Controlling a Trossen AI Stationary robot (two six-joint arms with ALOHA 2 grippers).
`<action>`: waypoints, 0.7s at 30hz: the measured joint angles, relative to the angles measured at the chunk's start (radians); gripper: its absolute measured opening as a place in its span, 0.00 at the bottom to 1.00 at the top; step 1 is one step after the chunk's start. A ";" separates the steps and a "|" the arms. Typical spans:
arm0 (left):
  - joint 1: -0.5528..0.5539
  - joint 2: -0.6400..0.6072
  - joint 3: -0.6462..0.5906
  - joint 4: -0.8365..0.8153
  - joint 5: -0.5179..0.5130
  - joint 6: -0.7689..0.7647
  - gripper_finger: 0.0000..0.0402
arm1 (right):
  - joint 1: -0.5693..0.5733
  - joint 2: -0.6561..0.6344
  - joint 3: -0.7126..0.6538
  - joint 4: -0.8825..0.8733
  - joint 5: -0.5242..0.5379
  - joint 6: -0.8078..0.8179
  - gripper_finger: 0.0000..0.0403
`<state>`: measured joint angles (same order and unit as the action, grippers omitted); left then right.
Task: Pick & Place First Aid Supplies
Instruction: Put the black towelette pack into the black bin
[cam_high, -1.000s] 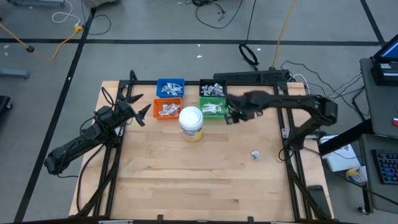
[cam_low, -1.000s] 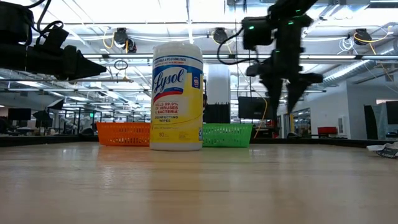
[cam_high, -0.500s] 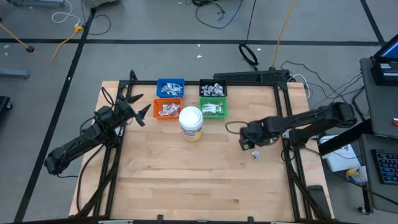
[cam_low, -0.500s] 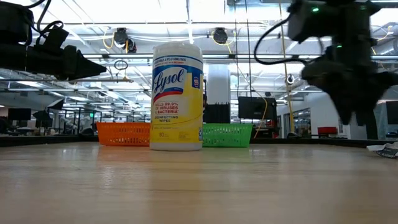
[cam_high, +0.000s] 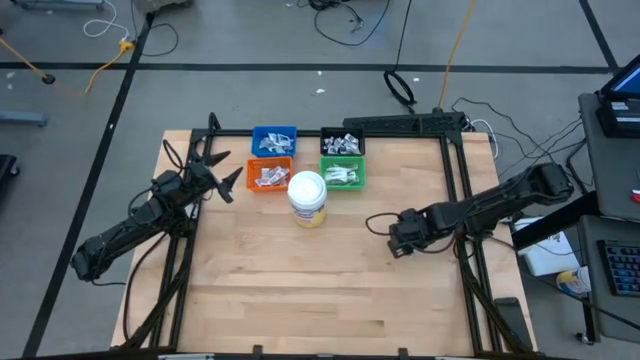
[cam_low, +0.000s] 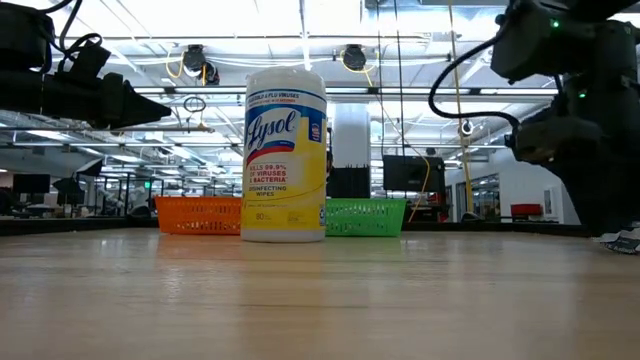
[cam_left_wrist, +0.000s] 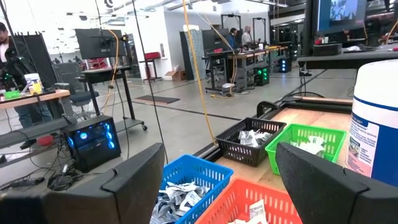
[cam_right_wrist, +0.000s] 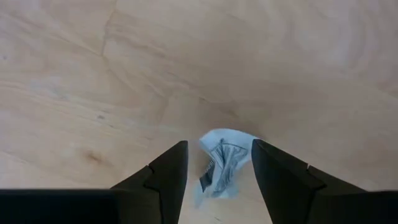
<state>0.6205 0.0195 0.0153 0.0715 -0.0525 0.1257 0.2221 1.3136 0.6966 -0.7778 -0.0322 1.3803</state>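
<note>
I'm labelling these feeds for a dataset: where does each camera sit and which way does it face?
High: overhead, looking down on the wooden table and both arms.
Low: table height, facing the white-lidded yellow wipes jar; arms overhead.
Left wrist: behind the open left gripper, facing the bins.
Right wrist: looking down between its fingers at a crumpled white packet.
High and low share the jar.

A: Left arm (cam_high: 130, 225)?
B: Dark, slim jointed links, thin black cables alongside. Left gripper (cam_high: 228, 180) has black fingers; in its wrist cam they're broad, matte, dark wedges.
A: Right arm (cam_high: 500, 198)?
B: Same black build w/ chunky joints, looped cable near the wrist. Right gripper (cam_right_wrist: 217, 168) fingers (cam_right_wrist: 165, 174): dark, angular, tapering; green LED up on the wrist housing in low view.
</note>
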 joint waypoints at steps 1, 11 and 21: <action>0.000 0.000 0.000 0.000 0.000 0.000 0.77 | 0.003 -0.001 -0.007 0.005 -0.003 0.008 0.42; 0.000 0.000 0.000 0.000 0.000 0.000 0.77 | 0.010 0.000 -0.055 0.010 -0.057 -0.003 0.25; 0.000 0.000 0.000 0.000 0.000 0.000 0.77 | -0.009 0.000 -0.004 -0.044 -0.077 -0.127 0.05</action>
<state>0.6201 0.0194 0.0154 0.0715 -0.0525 0.1257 0.2135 1.3132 0.6924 -0.8214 -0.1090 1.2536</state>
